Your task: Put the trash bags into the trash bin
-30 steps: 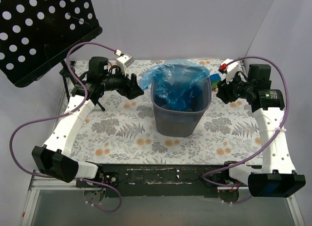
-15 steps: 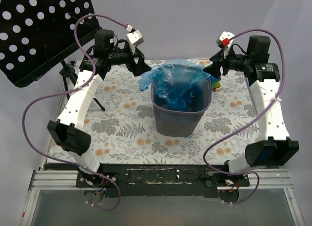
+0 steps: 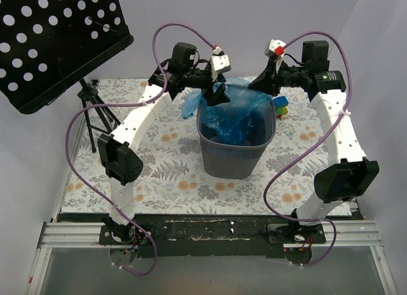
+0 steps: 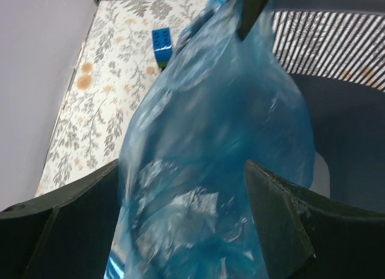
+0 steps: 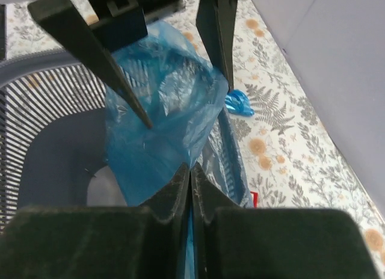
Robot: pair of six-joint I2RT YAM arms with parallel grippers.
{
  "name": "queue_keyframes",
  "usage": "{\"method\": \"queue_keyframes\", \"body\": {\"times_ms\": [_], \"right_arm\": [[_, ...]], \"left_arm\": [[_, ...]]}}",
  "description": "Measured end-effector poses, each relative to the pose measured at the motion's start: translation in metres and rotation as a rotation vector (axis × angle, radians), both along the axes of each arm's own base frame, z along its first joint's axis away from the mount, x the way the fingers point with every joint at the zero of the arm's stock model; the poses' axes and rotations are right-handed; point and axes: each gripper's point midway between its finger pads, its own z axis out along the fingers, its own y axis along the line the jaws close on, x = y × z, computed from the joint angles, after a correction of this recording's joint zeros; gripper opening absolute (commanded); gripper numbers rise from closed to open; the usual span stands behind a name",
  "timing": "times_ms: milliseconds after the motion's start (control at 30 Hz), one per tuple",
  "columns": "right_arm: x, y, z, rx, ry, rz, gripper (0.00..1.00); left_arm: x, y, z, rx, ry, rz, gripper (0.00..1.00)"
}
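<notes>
**Blue bag half in the bin, both grippers over its far rim**

1. Wire-mesh trash bin [image 3: 232,158]. It stands upright on the flowered tablecloth [image 3: 172,174], mouth open. Every place below is given from this bin.
2. Blue trash bag [image 3: 238,114]. Most of it sits inside the bin. A peak of film stands up above the mouth, and one fold spills over the far-left rim and hangs outside.
3. Right gripper [image 5: 190,174]. It is above the bin's far-right rim. Its fingers are pressed together with a sliver of blue film between them, so it has the bag's peak pinched.
4. Left gripper [image 4: 181,165]. It is above the far-left rim with its fingers spread wide. The raised film stands between them, but they grip nothing.
5. Relation that matters. The held film runs roughly straight up from the mouth, so the way in is downward. The left gripper is nearer the spilled fold. My guess is that this fold, not the pinched peak, is what has to be gathered next.
6. Toy-brick car [image 3: 280,106]. It is on the cloth just beyond the far-right rim, apart from the bin.
7. Perforated music stand [image 3: 51,41]. It is well off to the far left.
</notes>
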Motion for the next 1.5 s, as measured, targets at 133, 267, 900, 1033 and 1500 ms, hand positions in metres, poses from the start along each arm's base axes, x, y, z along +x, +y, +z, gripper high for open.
{"method": "queue_keyframes", "body": {"times_ms": [133, 267, 900, 1033, 1500], "right_arm": [[-0.007, 0.003, 0.005, 0.012, -0.016, 0.035, 0.01], [-0.020, 0.001, 0.022, 0.005, -0.095, 0.049, 0.01], [-0.069, -0.018, 0.031, -0.122, -0.319, 0.047, 0.01], [-0.082, -0.026, 0.007, -0.173, -0.296, 0.027, 0.01], [-0.163, -0.040, 0.005, -0.232, -0.428, 0.036, 0.01]], "left_arm": [[-0.014, -0.019, 0.004, 0.001, -0.040, -0.056, 0.76], [-0.014, -0.023, 0.014, -0.012, -0.087, -0.070, 0.70], [-0.037, -0.001, 0.033, 0.011, -0.146, -0.067, 0.00], [-0.068, 0.020, 0.036, 0.047, -0.151, -0.082, 0.00], [-0.186, 0.042, 0.044, 0.074, -0.280, -0.197, 0.03]]}}
